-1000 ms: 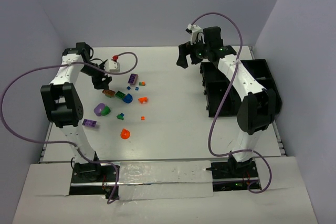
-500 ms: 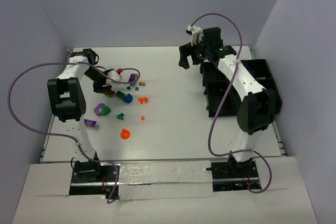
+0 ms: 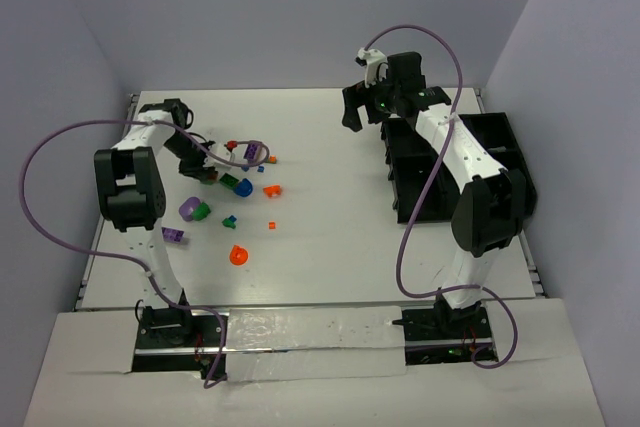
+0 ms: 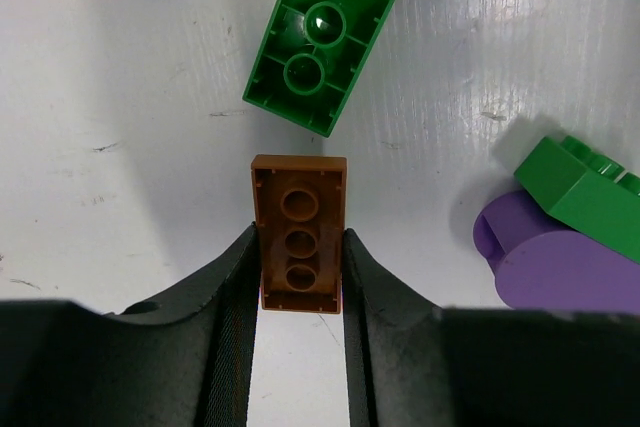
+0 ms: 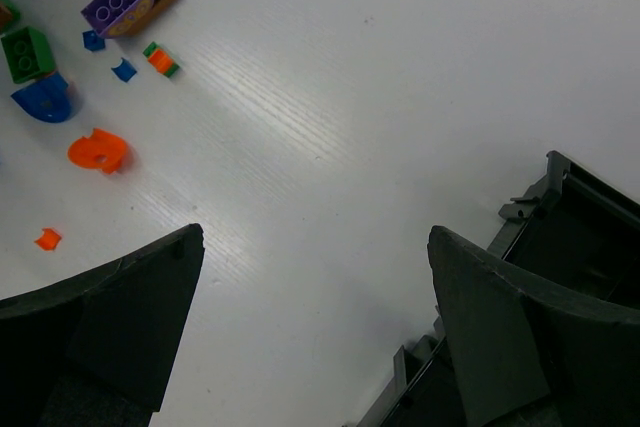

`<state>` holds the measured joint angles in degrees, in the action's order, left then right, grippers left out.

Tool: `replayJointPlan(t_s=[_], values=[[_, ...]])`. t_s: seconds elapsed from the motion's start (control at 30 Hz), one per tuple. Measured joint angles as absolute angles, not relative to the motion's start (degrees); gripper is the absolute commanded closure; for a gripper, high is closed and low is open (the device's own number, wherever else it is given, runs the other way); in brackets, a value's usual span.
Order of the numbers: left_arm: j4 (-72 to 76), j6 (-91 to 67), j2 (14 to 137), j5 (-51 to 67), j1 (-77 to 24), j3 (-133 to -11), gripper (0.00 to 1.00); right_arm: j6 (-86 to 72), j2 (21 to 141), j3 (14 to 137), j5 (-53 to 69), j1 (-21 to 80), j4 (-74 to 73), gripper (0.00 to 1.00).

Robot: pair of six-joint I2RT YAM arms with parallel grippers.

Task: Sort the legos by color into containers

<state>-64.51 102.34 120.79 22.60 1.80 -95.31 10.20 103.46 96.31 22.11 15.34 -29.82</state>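
Observation:
In the left wrist view a brown brick [image 4: 298, 232] lies studs-down on the white table, and my left gripper [image 4: 299, 247] is shut on it, both fingers pressed against its long sides. An upturned green brick [image 4: 318, 42] lies just beyond it. A green brick [image 4: 580, 182] rests on a purple rounded piece [image 4: 560, 267] to the right. From above, my left gripper [image 3: 205, 172] is low at the left edge of the scattered legos. My right gripper [image 3: 365, 112] hovers open and empty at the back, beside the black containers [image 3: 500, 147].
More legos lie scattered on the left half of the table: a purple brick [image 3: 253, 152], a blue piece [image 3: 243, 187], an orange piece [image 3: 272, 189], an orange round piece [image 3: 238, 256] and a purple brick [image 3: 172, 235]. The tray's edge [image 5: 590, 217] shows in the right wrist view.
My left gripper has swung down into the legos and its fingers have closed onto the brown brick. The right arm has not moved.

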Motion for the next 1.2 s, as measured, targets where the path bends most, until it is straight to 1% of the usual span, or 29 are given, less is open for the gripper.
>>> replayJointPlan(t_s=[0.1, 0.27, 0.4, 0.47, 0.57, 0.63, 0.67, 0.8, 0.83, 1.0, 1.13, 1.2], values=[[-64.11, 102.60, 120.72, 22.54, 1.80, -95.01, 0.66, 10.21, 103.46, 96.31, 22.13, 15.22, -29.82, 0.00], [-62.26, 102.87, 119.38, 22.04, 1.56, -92.94, 0.70, 10.18, 103.46, 96.31, 22.34, 15.14, -29.82, 0.00], [-61.32, 102.34, 118.76, 21.19, 1.15, -92.12, 0.64, 10.15, 103.46, 96.31, 22.82, 15.11, -29.82, 0.00], [-60.33, 102.01, 118.08, 21.05, 1.08, -91.10, 0.63, 10.15, 103.46, 96.32, 23.13, 15.11, -29.81, 0.00], [-59.18, 101.19, 117.39, 21.02, 1.06, -90.03, 0.68, 10.15, 103.46, 96.33, 23.41, 15.11, -29.82, 0.00], [-58.87, 100.61, 117.26, 21.02, 1.06, -89.86, 0.78, 10.15, 103.46, 96.33, 23.52, 15.11, -29.82, 0.00], [-58.79, 100.30, 117.24, 21.02, 1.06, -89.83, 0.80, 10.15, 103.46, 96.33, 23.56, 15.11, -29.82, 0.00], [-58.65, 99.13, 117.21, 21.08, 1.04, -89.87, 0.98, 10.15, 103.46, 96.43, 23.86, 15.11, -29.81, 0.00], [-58.79, 98.58, 117.21, 21.27, 1.05, -90.02, 1.00, 10.14, 103.46, 96.44, 24.12, 15.11, -29.79, 0.00], [-61.65, 92.46, 117.32, 25.55, 0.93, -94.47, 1.00, 9.12, 103.29, 96.04, 27.11, 14.94, -28.77, 0.00], [-63.60, 81.02, 116.94, 35.13, 0.33, -104.62, 1.00, 6.57, 101.70, 93.38, 31.62, 14.42, -24.12, 0.01], [-61.80, 73.19, 114.63, 40.70, -0.60, -106.48, 1.00, 4.74, 100.29, 91.56, 34.43, 14.35, -21.30, 0.02]])
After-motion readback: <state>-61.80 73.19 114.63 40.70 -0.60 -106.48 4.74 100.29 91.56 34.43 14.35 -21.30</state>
